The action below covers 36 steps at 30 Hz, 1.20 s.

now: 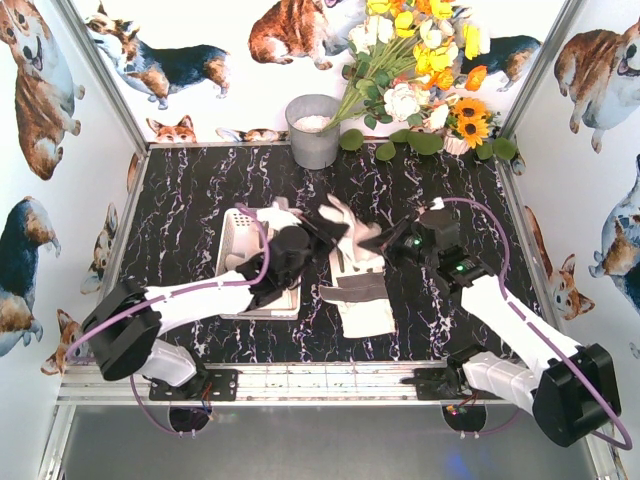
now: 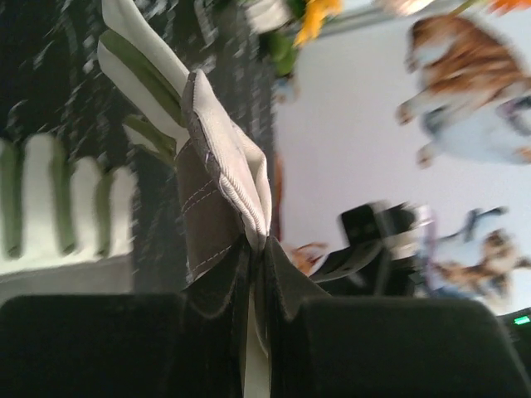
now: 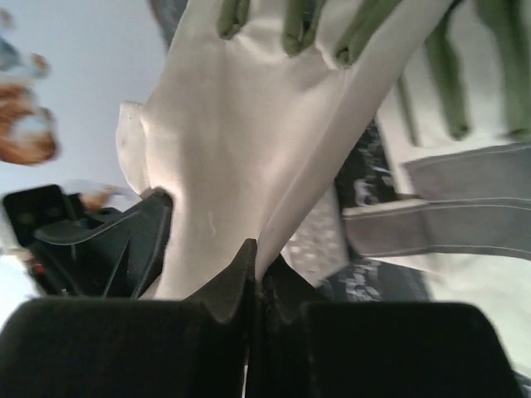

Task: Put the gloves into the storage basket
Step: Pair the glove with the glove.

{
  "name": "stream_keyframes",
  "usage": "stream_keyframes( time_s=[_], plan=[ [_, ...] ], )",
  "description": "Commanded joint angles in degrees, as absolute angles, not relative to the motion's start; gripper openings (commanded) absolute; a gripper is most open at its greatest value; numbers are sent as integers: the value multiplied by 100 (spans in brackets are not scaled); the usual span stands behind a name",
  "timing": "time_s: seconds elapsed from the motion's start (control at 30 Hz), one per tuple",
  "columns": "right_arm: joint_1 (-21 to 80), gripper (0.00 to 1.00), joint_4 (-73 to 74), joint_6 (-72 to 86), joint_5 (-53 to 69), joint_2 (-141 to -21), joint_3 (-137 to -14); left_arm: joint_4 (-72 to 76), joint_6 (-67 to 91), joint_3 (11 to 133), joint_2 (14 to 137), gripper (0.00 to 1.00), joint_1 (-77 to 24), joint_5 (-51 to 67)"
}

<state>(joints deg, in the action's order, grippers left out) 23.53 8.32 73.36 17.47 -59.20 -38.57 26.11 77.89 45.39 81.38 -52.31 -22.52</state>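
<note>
- The left tool (image 2: 255,253) is pinched shut on a grey stitched part of a floppy cream-white fabric glove (image 2: 222,157). The glove rises from the tool's tips, and its green-grey striped fingers point away from the camera.
- The right tool (image 3: 251,264) is also clamped tight, on a fold in the pale side of the same glove.
- From overhead, the left tool (image 1: 318,233) and the right tool (image 1: 386,240) face each other across this held glove (image 1: 350,233). They are near each other but not touching, and the glove is stretched between them above the middle of the bench.
- Just on the near side of the held glove, another cream-white glove with a grey cuff lies flat on the black marble-patterned bench (image 1: 180,220).
- The white plastic storage basket with slotted sides (image 1: 238,228) sits on the bench to the left of the flat glove. The left arm crosses over it and hides most of it, so its contents cannot be made out.
- A grey metal bucket (image 1: 313,130) stands at the far edge of the bench.
- A bunch of yellow, white and orange flowers (image 1: 420,60) stands just to the right of the bucket.
</note>
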Motion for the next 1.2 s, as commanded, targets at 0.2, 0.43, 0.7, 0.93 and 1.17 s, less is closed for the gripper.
stream_keyframes(
  time_s=[0.2, 0.43, 0.7, 0.93, 1.17],
  plan=[
    [2364, 0, 1868, 4347, 1266, -6138, -4161, 1693, 7105, 4522, 8573, 0, -5874, -2499],
    [2364, 0, 1360, 3711, 1545, -5878, -3430, 2209, 6792, 4182, 8889, 2, -6041, -2046],
    [2364, 0, 1693, 3888, 1758, -6142, -3049, 2294, 7411, 3668, 8894, 32, -6135, -1772],
    [2364, 0, 1703, 3892, 1805, -6354, -3025, 2134, 7428, 3551, 8639, 49, -6127, -1795],
    [2369, 0, 2035, 3862, 1642, -6589, -3108, 1068, 7274, 3611, 7832, 70, -6131, -1553]
  ],
)
